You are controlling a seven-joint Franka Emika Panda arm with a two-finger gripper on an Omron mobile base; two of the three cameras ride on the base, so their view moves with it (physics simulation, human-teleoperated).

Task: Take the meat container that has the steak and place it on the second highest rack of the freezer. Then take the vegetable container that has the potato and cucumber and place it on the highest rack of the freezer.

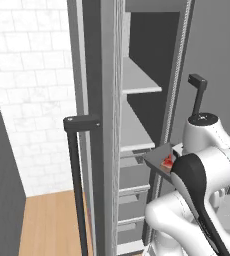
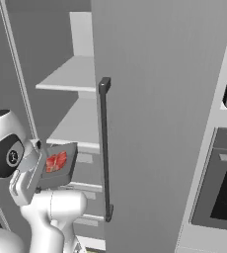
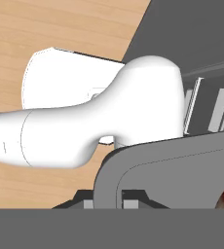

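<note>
left base: freezer (image 1: 137,125) door open, two light grey shelves showing, drawers below. meat container (image 1: 159,161) held up in front of the drawers, just under the lower shelf; steak (image 1: 167,162) red inside it.
right base: container tilted, steak (image 2: 56,161) visible in it, gripper (image 2: 30,170) at its near rim. highest rack (image 2: 68,76) bare. oven (image 2: 224,183) to the right.
hand: container's grey rim (image 3: 172,170) fills the lower frame, fingers (image 3: 87,202) barely visible, probably clamped on that rim.
jaws: narrow, gripping the container.
</note>
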